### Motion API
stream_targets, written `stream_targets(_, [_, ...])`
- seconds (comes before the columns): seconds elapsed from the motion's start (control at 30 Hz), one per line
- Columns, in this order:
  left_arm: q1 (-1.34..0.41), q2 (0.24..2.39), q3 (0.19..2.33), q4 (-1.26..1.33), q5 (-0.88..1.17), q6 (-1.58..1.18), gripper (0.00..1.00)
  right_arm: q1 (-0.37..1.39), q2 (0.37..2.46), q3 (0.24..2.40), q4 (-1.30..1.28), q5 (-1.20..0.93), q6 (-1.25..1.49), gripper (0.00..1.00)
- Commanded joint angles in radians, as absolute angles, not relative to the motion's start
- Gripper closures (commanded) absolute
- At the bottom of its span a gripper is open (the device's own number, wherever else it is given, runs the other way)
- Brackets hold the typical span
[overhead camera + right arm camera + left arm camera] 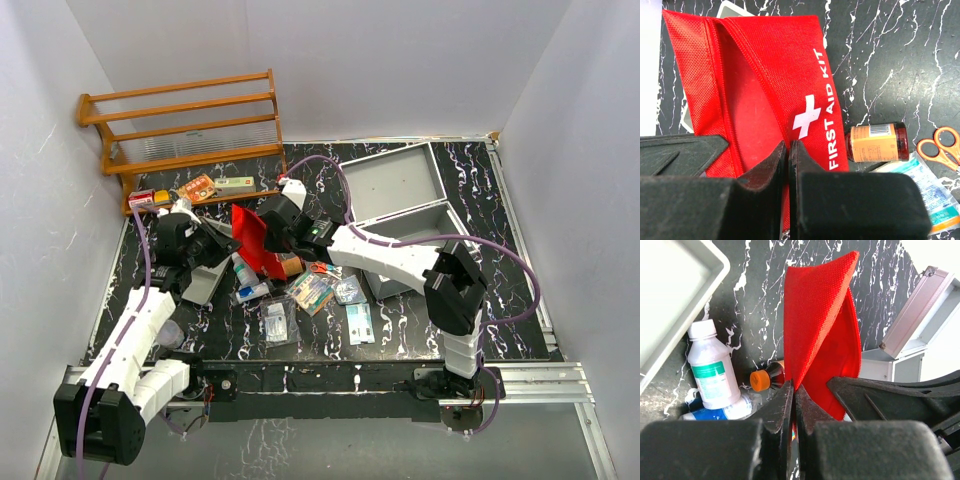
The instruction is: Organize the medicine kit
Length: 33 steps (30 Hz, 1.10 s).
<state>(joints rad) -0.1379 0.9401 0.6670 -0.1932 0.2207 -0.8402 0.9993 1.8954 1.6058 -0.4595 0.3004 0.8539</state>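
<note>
A red first aid kit pouch (254, 238) is held up off the table between both grippers, its mouth spread open. My left gripper (222, 247) is shut on one edge of the pouch (815, 325). My right gripper (277, 232) is shut on the other edge, beside the FIRST AID KIT lettering (790, 90). An amber bottle with an orange cap (878, 142) lies under the pouch, also in the left wrist view (765, 379). A white bottle with a green label (715, 372) lies to the left. Orange scissors (941, 148) lie at the right.
An open grey metal case (405, 205) sits at the right. A wooden rack (185, 125) stands at the back left, small boxes (200, 188) below it. A grey tray (670, 305) is beside the left arm. Several sachets (315, 292) lie near the front.
</note>
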Motion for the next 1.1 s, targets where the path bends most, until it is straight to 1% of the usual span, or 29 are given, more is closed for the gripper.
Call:
stream_targets(0.0, [-0.14,0.942,0.764,-0.239,0.174,-0.705,1.0,0.991,1.814,1.598,-0.407,0.336,0.858,1.0])
stream_targets(0.17, [-0.141,0.979,0.872,-0.331,0.129,-0.553,1.0,0.978,1.805,1.596,-0.449,0.367,0.858,1.0])
stream_targets(0.2, [-0.14,0.992,0.892,-0.348,0.133,-0.528,1.0,0.976,1.803,1.598,-0.451,0.36,0.858,0.98])
stream_targets(0.23, [-0.141,1.007,0.908,-0.358,0.145,-0.507,1.0,0.975,1.802,1.601,-0.451,0.352,0.857,0.95])
stream_targets(0.3, [-0.14,1.041,0.934,-0.37,0.187,-0.464,1.0,0.971,1.794,1.604,-0.452,0.335,0.858,0.81])
stream_targets(0.37, [-0.14,1.08,0.961,-0.383,0.228,-0.423,1.0,0.964,1.781,1.604,-0.448,0.298,0.821,0.61])
stream_targets(0.4, [-0.14,1.101,0.974,-0.389,0.252,-0.409,1.0,0.959,1.771,1.602,-0.447,0.276,0.813,0.54])
stream_targets(0.43, [-0.14,1.12,0.984,-0.391,0.275,-0.396,1.0,0.952,1.758,1.595,-0.439,0.25,0.797,0.48])
stream_targets(0.53, [-0.141,1.166,1.008,-0.397,0.302,-0.381,1.0,0.935,1.698,1.534,-0.377,0.16,0.739,0.36])
stream_targets(0.6, [-0.141,1.186,1.023,-0.39,0.297,-0.383,1.0,0.932,1.651,1.473,-0.34,0.123,0.707,0.34])
stream_targets(0.73, [-0.141,1.209,1.049,-0.381,0.291,-0.389,1.0,0.925,1.581,1.366,-0.35,0.06,0.679,0.34])
stream_targets(0.93, [-0.141,1.221,1.08,-0.409,0.276,-0.395,1.0,0.944,1.546,1.213,-0.389,0.001,0.702,0.39])
stream_targets(1.07, [-0.141,1.215,1.098,-0.43,0.276,-0.399,1.0,0.967,1.542,1.125,-0.361,-0.034,0.752,0.43])
